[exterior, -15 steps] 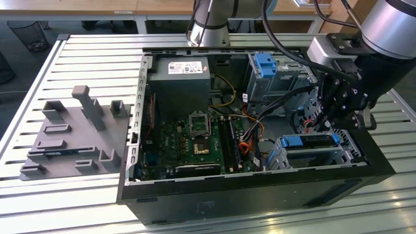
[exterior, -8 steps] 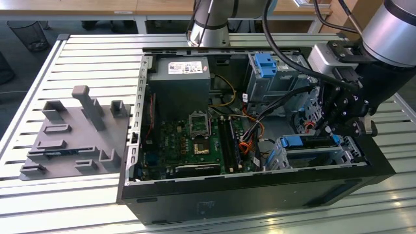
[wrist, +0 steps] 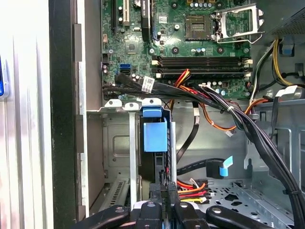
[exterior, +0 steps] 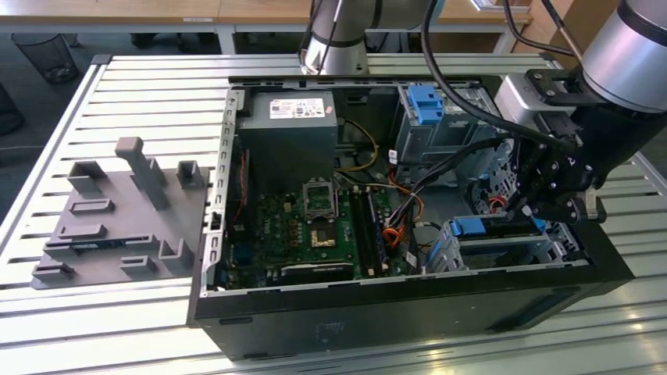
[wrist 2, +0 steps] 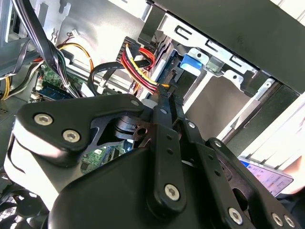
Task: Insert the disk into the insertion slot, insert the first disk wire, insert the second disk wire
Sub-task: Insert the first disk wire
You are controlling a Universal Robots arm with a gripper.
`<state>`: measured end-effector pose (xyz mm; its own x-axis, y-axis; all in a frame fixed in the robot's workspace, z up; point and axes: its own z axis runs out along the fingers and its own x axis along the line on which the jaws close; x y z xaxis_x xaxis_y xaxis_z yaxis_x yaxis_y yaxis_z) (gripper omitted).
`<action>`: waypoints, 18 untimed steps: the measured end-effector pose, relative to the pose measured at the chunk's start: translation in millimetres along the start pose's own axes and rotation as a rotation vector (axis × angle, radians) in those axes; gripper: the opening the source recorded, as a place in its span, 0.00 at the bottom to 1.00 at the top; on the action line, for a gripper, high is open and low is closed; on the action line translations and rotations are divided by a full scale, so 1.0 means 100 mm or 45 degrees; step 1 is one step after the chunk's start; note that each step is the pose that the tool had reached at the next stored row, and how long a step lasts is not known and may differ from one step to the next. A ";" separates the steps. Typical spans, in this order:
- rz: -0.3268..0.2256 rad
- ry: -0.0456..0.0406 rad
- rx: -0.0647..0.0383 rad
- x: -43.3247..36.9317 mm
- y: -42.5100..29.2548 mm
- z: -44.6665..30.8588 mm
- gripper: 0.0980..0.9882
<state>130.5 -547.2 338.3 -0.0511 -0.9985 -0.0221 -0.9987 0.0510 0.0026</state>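
One claw (wrist: 164,186) closed — disk (wrist: 155,136) in insertion slot (wrist: 116,148) | slatted table (exterior: 136,86) | desks (exterior: 125,9) behind

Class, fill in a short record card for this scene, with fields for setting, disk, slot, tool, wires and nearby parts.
Setting: open black desktop computer case on a slatted metal table
Disk: flat hard drive in a bright blue plastic carrier, sitting inside the slot
Slot: boxy silver-grey metal drive cage, at a corner of the case
Tool: black tool down inside the case, close to the carrier's end
Wires: red, yellow and black wire bundle beside the tool
Nearby: green motherboard
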 end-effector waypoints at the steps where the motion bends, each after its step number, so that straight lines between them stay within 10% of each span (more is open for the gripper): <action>1: 0.000 0.000 0.001 0.000 -0.001 0.002 0.08; 18: -0.025 -0.001 0.017 -0.021 0.001 0.034 0.08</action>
<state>130.5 -545.0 334.9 -0.0312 -0.9993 -0.0227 -0.9994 0.0315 -0.0111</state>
